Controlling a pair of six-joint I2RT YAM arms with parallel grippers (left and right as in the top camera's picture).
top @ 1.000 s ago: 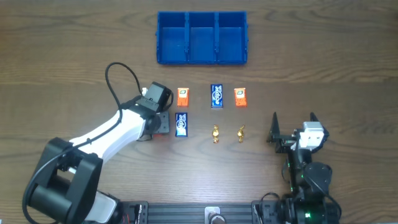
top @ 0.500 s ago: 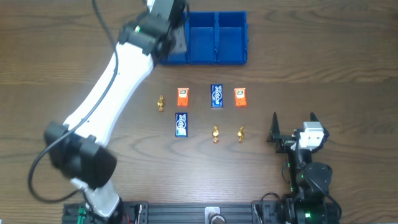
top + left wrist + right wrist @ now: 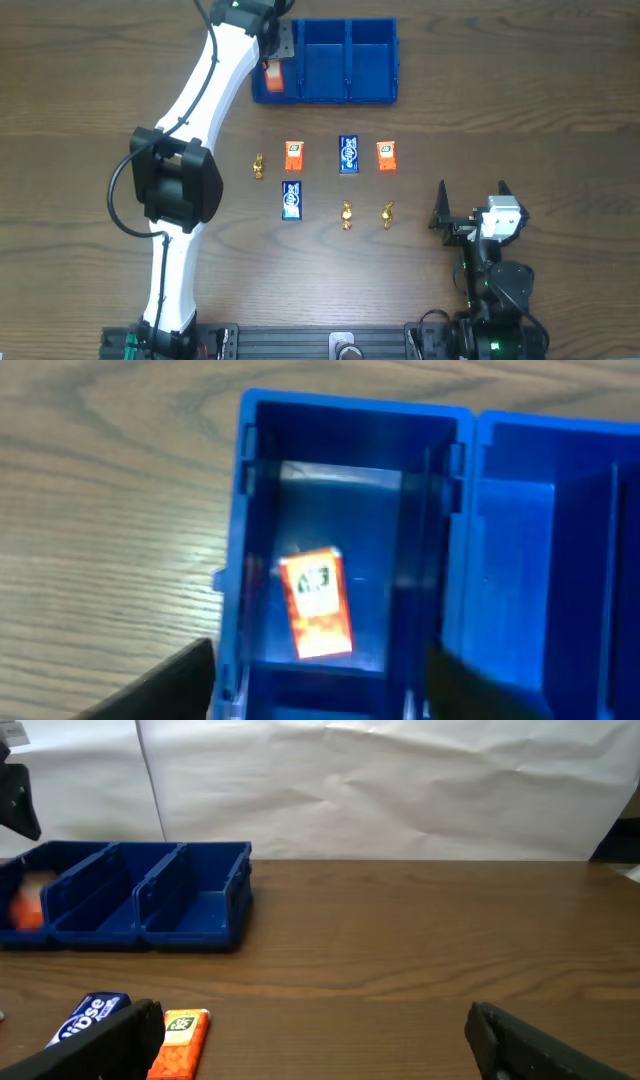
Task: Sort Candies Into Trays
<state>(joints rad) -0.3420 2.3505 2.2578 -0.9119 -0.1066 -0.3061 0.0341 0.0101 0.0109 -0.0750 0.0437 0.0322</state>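
Observation:
My left gripper (image 3: 278, 45) hangs open over the left compartment of the blue three-part tray (image 3: 325, 92). An orange candy (image 3: 318, 617) lies in that compartment below the open fingers (image 3: 180, 680), and it shows from above too (image 3: 272, 78). On the table lie two orange candies (image 3: 294, 155) (image 3: 387, 156), two blue candies (image 3: 348, 154) (image 3: 291, 200) and three gold ones (image 3: 259, 166) (image 3: 346, 214) (image 3: 387, 212). My right gripper (image 3: 470, 205) stands open and empty at the right, near the front, apart from the candies. Its wrist view shows the tray (image 3: 195, 910), a blue candy (image 3: 88, 1017) and an orange candy (image 3: 180, 1035).
The tray's middle (image 3: 324, 60) and right (image 3: 371, 60) compartments hold nothing. Bare wooden table (image 3: 520, 110) spreads to the right of the tray and to the left of the candies. A white backdrop (image 3: 400, 790) stands behind the table's far edge.
The left arm has swung from beside the blue candy on the table up to the tray. An orange candy now lies in the left compartment. The right arm has stayed still.

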